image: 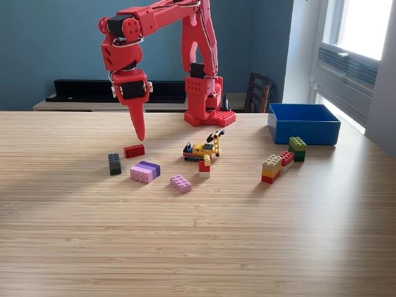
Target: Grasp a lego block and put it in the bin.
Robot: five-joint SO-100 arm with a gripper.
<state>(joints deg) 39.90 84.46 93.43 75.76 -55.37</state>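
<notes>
Red lego block (133, 151) lay flat on the wooden table (198, 235), gripper (140, 133) hanging just above it, fingers partly open and holding nothing.

The blue bin (303, 123) stood well apart at the exterior view's right; a dark block (114, 163) and purple block (145, 171) sat near the red one.
</notes>
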